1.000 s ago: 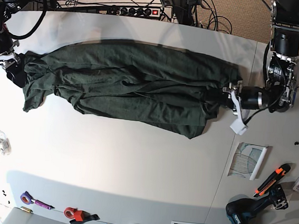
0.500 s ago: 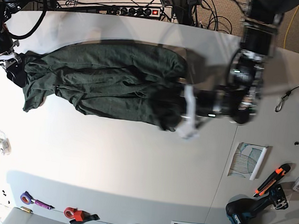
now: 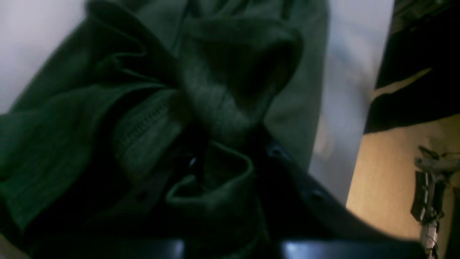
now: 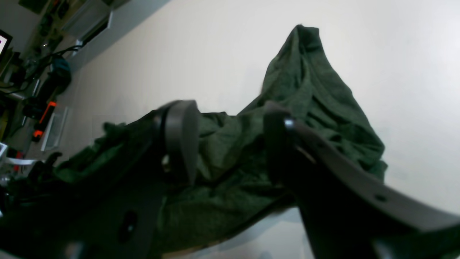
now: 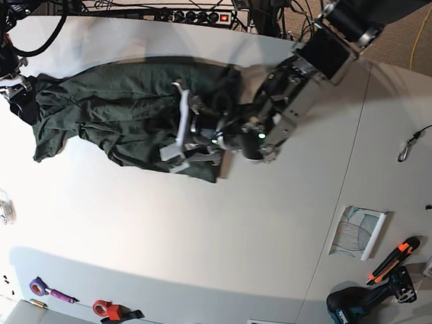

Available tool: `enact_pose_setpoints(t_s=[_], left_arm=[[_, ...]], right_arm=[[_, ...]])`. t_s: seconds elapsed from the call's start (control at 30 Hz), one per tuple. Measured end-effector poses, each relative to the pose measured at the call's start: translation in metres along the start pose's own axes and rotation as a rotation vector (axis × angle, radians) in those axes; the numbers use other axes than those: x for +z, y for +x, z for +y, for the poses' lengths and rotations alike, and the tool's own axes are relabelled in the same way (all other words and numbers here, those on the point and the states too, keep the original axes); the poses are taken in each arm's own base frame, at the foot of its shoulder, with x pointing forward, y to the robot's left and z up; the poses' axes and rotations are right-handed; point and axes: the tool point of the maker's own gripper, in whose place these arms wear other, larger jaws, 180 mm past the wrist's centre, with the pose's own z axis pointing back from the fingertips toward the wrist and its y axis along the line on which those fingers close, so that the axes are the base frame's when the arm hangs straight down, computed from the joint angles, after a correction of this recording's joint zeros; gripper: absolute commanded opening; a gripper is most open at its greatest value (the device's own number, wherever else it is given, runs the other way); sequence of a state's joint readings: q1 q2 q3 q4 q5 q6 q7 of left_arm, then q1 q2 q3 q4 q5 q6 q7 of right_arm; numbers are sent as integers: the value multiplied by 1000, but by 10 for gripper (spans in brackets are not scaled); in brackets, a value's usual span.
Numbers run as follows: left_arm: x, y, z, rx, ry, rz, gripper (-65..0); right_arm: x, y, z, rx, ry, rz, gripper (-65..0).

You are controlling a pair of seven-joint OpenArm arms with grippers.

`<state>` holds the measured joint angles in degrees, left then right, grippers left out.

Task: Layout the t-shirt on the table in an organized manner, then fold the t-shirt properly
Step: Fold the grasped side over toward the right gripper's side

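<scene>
Bunching between the left arm's jaws, t-shirt [image 5: 113,118]

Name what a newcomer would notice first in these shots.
The dark green t-shirt, lying rumpled across the upper left of the white table in the base view, draws the eye first. Next is the left arm stretched in from the top right, its left pincer over the shirt's middle with cloth bunched in it. The right pincer sits at the shirt's far end, its fingers apart and empty.
</scene>
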<state>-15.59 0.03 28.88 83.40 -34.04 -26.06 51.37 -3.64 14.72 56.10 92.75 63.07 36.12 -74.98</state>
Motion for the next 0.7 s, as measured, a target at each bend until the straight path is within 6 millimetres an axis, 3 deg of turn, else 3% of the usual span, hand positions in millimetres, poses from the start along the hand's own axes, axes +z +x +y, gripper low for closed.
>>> enact_pose_setpoints(t_s=[0.2,0.4,0.43,0.5,0.53,0.57,0.7], left_arm=[[-11,20,-11,-33,1,-26,-650],[-11,23,-11,-39,6,-38,-650],[-11,24,-12,-46,1,-42,-605],[-11,26,-16,-63,-17,-53,-390],[-11,27,-18,-62,-31,-62,-318],[-11,30,-20,-51,-41,-80,-291],[-11,40,-27,11,-72,-127,-289]], right_arm=[[0,0,0,0,0,0,-362],[0,0,0,0,0,0,-362],[0,0,0,0,0,0,-362],[0,0,0,0,0,0,-362],[0,0,0,0,0,0,-362],[0,0,0,0,0,0,-362],[0,0,0,0,-1,0,-362]])
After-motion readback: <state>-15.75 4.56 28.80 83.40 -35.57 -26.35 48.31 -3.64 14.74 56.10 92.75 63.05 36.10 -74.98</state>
